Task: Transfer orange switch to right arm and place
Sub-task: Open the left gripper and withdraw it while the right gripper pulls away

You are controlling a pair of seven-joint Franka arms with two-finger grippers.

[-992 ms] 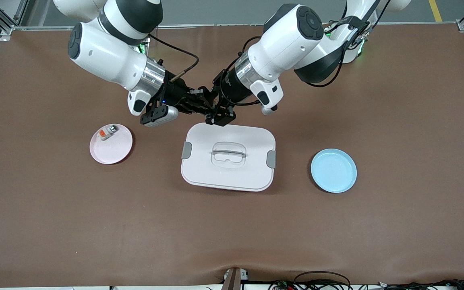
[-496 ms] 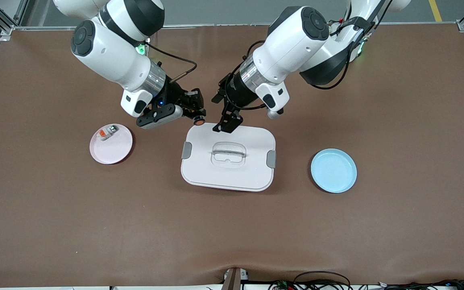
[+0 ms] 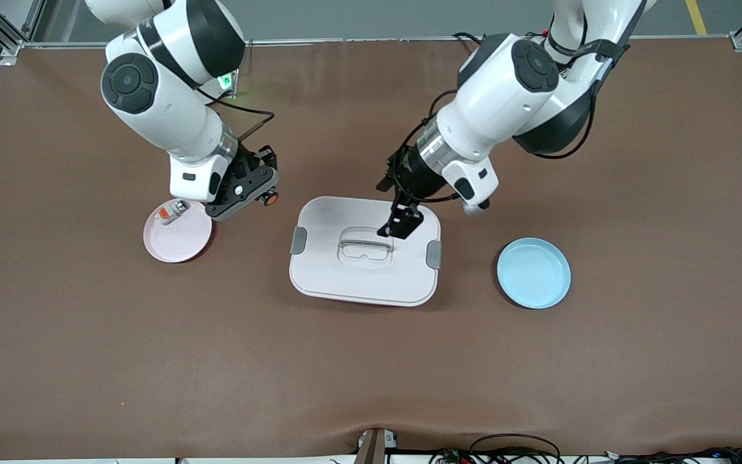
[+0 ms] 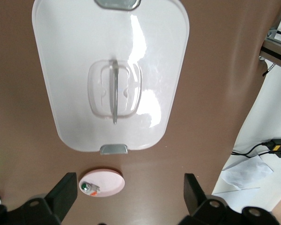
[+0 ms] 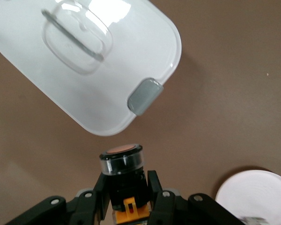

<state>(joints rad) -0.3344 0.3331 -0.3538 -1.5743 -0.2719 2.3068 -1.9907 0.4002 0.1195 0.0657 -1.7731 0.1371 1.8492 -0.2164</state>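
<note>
The orange switch (image 3: 270, 200) is a small black cylinder with a round orange face (image 5: 122, 149). My right gripper (image 3: 260, 191) is shut on its black body (image 5: 124, 180) and holds it above the brown table, between the pink plate (image 3: 181, 238) and the white lidded box (image 3: 345, 280). My left gripper (image 3: 401, 223) hangs open over the box lid near its handle (image 3: 365, 245). Its two black fingers (image 4: 65, 194) stand wide apart with nothing between them.
A small white-and-orange block (image 3: 171, 211) lies on the pink plate's farther part. An empty blue plate (image 3: 533, 272) sits toward the left arm's end of the table. The box has grey clips (image 3: 433, 254) at both ends.
The two grippers were together a second ago and have parted. The left gripper opened, let go of the switch and moved over the box lid. The right gripper carried the switch toward the pink plate.
</note>
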